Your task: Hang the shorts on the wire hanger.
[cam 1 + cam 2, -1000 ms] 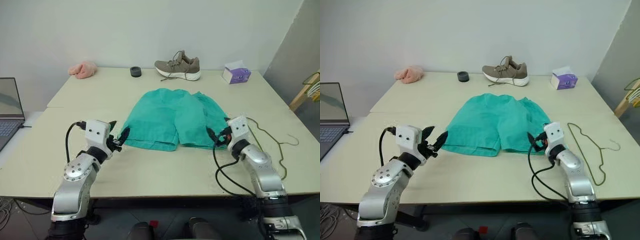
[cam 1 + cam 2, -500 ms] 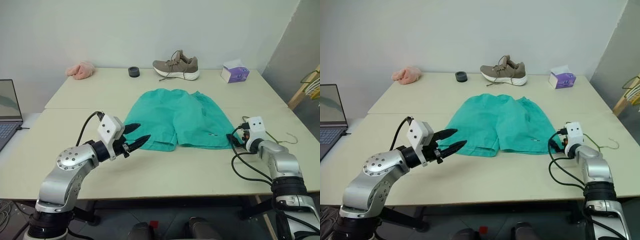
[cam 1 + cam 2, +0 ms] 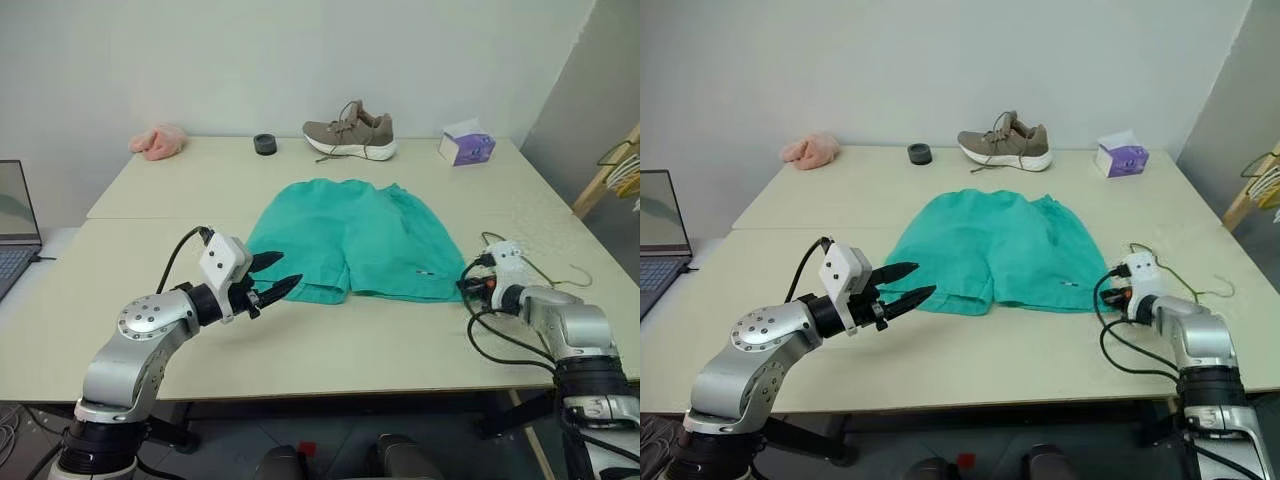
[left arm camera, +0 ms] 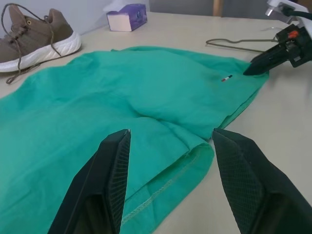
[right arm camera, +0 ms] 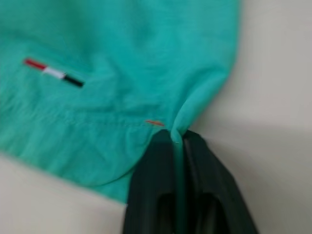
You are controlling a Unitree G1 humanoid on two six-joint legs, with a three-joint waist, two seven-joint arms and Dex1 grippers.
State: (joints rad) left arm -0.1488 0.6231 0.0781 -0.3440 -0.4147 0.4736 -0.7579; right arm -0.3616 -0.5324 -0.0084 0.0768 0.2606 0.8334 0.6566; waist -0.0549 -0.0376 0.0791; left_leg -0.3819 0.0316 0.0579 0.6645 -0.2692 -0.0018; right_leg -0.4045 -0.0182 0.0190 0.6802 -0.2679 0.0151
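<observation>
**Right gripper pinches the shorts' corner**

The table (image 3: 150, 200) is big and pale. The shorts (image 3: 345, 235) lie flat in the middle of it — teal-green, smooth, with a tiny striped tag near the right hem. The hanger (image 3: 545, 272) lies just to their right, thin and olive, with its hook pointing right. It sits close, likely so the shorts can go on it soon.

The left gripper (image 3: 276, 275) hangs by the near left hem with its jaws apart and nothing in them — ready to grab, I think. The right gripper (image 5: 178, 146) is clenched on a fold of cloth at the near right corner.
</observation>
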